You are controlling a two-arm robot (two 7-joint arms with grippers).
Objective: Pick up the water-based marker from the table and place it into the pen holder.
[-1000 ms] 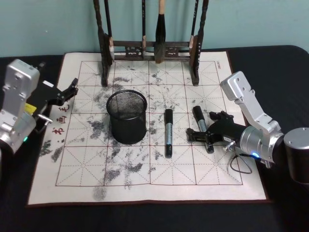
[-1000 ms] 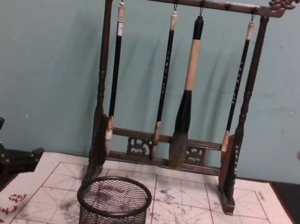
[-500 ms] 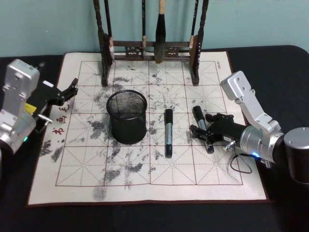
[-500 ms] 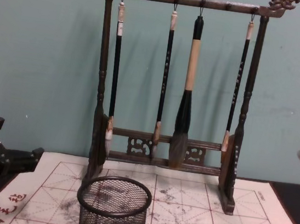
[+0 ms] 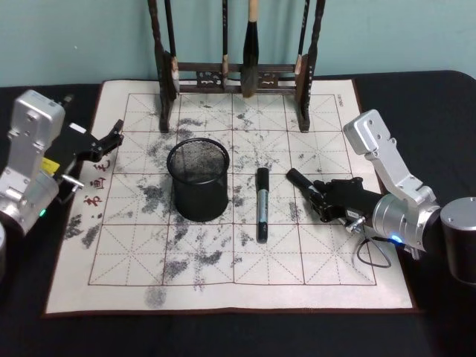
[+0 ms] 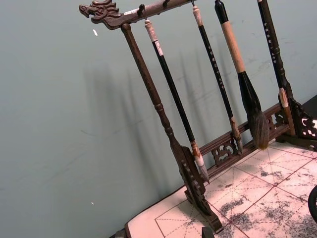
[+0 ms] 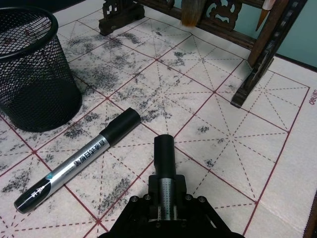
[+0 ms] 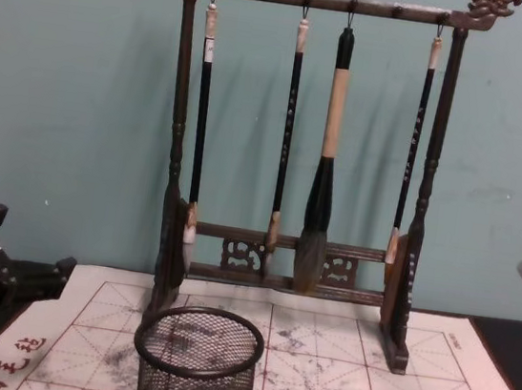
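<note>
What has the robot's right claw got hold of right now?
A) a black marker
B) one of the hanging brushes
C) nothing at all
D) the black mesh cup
A: the right gripper is closed on a black marker, whose end sticks out past the fingers; a second marker lies free on the mat.

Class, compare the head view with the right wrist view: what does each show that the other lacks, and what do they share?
Head view adds: the left gripper, open at the mat's left edge. Right wrist view adds: readable printing on the lying marker. Both: the pen holder, the right gripper shut on the second marker, and the brush rack's base.
</note>
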